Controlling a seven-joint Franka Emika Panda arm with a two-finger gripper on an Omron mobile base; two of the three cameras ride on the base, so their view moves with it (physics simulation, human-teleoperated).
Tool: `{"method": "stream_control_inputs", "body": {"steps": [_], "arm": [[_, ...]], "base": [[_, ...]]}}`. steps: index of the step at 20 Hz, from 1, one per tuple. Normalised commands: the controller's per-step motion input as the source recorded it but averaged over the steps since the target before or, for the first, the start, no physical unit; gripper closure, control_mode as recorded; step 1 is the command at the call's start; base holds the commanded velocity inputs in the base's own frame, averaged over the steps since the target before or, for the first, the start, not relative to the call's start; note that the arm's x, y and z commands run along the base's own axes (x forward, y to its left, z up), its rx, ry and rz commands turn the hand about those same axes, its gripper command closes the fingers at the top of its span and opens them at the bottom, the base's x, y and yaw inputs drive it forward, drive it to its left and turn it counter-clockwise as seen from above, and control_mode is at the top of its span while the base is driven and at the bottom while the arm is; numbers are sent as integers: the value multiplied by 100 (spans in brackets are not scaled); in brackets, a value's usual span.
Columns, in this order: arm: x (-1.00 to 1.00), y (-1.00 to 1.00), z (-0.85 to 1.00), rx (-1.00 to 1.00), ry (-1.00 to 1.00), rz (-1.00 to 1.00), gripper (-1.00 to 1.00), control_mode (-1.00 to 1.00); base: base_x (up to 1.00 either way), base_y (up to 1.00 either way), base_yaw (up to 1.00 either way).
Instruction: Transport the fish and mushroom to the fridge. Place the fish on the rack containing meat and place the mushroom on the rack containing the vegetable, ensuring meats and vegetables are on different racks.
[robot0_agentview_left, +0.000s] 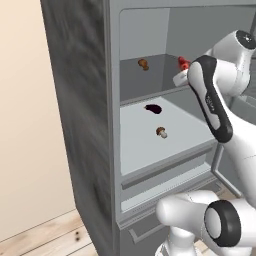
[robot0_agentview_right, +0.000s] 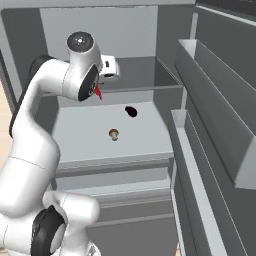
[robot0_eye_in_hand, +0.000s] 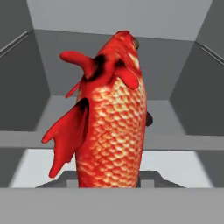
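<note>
Holding the fish (robot0_eye_in_hand: 109, 118) upright, the gripper (robot0_agentview_left: 183, 70) was closed on its tail end, hovering over the right side of the rack containing meat (robot0_agentview_left: 150, 80). The meat (robot0_agentview_left: 143, 63) lay well left on that shelf. The mushroom (robot0_agentview_left: 161, 132) already sat near the vegetable (robot0_agentview_left: 153, 108) on the white shelf (robot0_agentview_left: 145, 145) below.
</note>
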Motion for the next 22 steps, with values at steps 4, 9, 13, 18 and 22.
{"method": "stream_control_inputs", "body": {"steps": [4, 9, 13, 18, 22], "arm": [[100, -16, -34, 0, 0, 4, 100, -100], [100, -22, -27, 0, 3, 7, 100, -100], [100, -15, -24, 0, 1, 0, 100, -100], [100, -7, -9, 0, 2, 0, 100, -100], [85, 0, -8, 0, -3, 0, 100, -100]], "base": [[0, 0, 0], [0, 0, 0], [0, 0, 0], [0, 0, 0], [0, 0, 0]]}}
